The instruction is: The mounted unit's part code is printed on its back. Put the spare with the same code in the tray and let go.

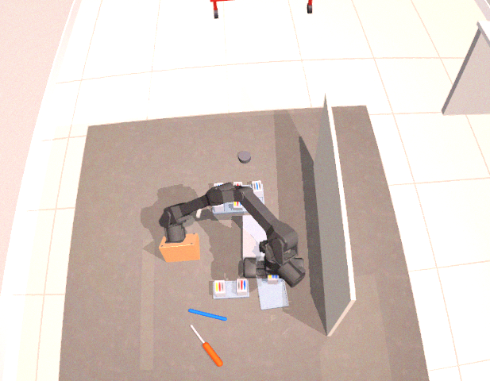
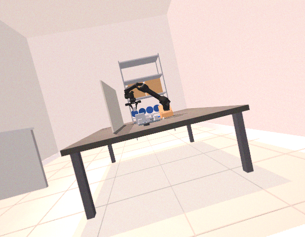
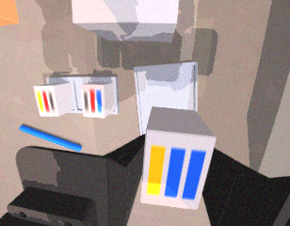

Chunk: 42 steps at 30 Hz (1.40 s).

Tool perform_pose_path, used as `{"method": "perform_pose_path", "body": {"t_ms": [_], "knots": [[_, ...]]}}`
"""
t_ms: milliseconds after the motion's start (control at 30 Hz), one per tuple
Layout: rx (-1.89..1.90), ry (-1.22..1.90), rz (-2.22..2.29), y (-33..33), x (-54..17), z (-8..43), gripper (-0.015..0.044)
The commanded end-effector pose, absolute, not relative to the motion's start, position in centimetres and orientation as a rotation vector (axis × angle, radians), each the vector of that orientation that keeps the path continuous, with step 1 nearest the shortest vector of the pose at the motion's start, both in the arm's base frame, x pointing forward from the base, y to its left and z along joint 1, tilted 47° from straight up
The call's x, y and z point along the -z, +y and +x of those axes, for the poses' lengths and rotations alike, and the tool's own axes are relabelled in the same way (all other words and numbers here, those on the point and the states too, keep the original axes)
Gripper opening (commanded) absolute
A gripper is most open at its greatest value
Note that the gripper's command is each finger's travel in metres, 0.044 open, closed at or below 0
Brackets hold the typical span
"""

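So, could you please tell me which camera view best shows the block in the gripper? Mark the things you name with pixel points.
The wrist view: the block's (image 1: 272, 279) (image 3: 178, 169) yellow and two blue stripes face it. Top shows it small; exterior barely.
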<state>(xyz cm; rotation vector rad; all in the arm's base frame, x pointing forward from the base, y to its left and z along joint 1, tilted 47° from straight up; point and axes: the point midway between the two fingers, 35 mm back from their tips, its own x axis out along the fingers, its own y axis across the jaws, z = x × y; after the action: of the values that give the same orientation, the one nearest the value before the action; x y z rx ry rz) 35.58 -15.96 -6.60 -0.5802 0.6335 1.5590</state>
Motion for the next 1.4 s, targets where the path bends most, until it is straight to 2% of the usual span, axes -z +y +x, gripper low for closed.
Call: {"method": "perform_pose_path", "body": {"t_ms": [0, 1367], "knots": [[-1.560, 0.626, -0.598, -16.4, 6.9, 35.6, 0.0000], [-1.559, 0.626, -0.600, -14.3, 9.2, 35.9, 0.0000]]}}
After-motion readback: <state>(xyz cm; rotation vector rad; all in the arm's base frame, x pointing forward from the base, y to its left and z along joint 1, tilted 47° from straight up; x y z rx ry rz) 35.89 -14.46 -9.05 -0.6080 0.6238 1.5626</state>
